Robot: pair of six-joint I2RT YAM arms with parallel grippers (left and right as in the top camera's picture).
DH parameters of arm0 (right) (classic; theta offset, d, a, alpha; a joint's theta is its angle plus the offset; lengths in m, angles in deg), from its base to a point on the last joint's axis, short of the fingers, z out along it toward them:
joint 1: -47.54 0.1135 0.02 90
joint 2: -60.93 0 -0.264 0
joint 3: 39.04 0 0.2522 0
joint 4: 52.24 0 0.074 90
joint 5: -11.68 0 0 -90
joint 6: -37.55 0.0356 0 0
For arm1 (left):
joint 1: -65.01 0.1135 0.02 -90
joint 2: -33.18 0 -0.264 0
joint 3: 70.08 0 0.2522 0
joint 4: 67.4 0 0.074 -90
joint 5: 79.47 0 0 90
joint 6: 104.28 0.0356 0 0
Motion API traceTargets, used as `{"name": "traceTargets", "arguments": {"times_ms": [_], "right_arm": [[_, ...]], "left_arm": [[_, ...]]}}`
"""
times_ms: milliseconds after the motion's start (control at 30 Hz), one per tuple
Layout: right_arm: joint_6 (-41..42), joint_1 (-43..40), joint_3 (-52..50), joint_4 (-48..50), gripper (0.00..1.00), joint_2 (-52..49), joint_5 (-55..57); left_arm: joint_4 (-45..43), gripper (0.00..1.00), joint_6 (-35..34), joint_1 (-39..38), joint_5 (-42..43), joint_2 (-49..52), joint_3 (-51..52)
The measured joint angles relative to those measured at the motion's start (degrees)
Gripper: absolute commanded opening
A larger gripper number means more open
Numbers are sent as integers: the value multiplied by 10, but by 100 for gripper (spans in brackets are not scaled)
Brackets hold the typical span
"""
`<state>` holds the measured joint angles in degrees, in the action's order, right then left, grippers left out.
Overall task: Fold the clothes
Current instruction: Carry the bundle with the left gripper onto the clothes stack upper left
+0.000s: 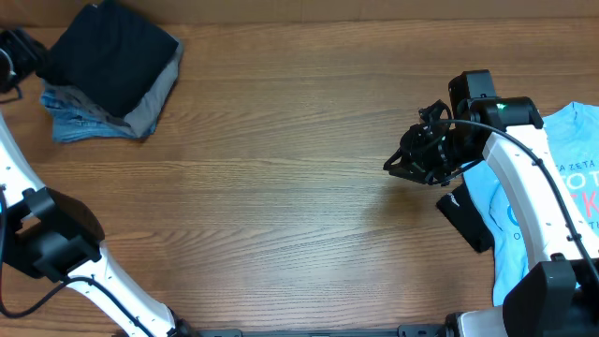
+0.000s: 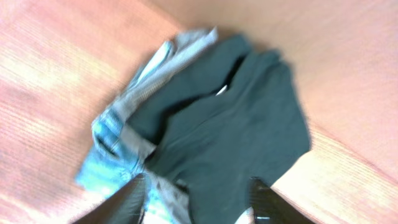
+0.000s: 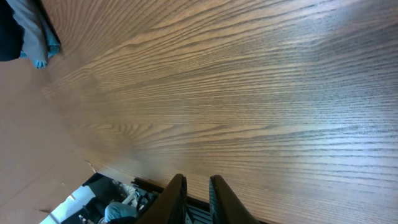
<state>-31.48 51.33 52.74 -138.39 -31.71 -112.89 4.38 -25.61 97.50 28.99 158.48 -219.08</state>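
The clothes lie in two places. At the far left corner a folded black T-shirt (image 1: 112,56) tops a pile with a grey piece (image 1: 154,98) and a blue piece (image 1: 75,117) under it. My left gripper (image 1: 28,58) hovers at the pile's left edge. In the left wrist view the left gripper (image 2: 199,202) is open, fingers wide apart over the black T-shirt (image 2: 230,118), holding nothing. A light-blue printed tee (image 1: 571,168) lies flat at the right edge, partly under my right arm. The right gripper (image 1: 388,167) hangs over bare wood, its fingers (image 3: 177,193) nearly together and empty.
A dark flat object (image 1: 465,217) lies beside the printed tee's left edge. The wooden table (image 1: 281,159) stretches between the pile and the tee. In the right wrist view the table's edge (image 3: 143,183) shows, with the room beyond it.
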Motion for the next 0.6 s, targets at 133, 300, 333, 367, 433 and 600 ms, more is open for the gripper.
{"name": "traceTargets", "arguments": {"times_ms": [133,300,333,367,433,600], "right_arm": [[0,0,0,4,17,0,0],[0,0,0,4,17,0,0],[0,0,0,3,17,0,0],[0,0,0,3,16,0,0],[0,0,0,1,16,0,0],[0,0,0,-9,16,0,0]], "left_arm": [[-14,4,28,-26,9,-8,-5],[-46,4,88,-91,-43,15,8],[-59,4,94,-104,-66,28,9],[-68,4,99,-114,-83,40,10],[-87,6,103,-123,-121,76,11],[-99,20,87,-108,-184,165,21]]}}
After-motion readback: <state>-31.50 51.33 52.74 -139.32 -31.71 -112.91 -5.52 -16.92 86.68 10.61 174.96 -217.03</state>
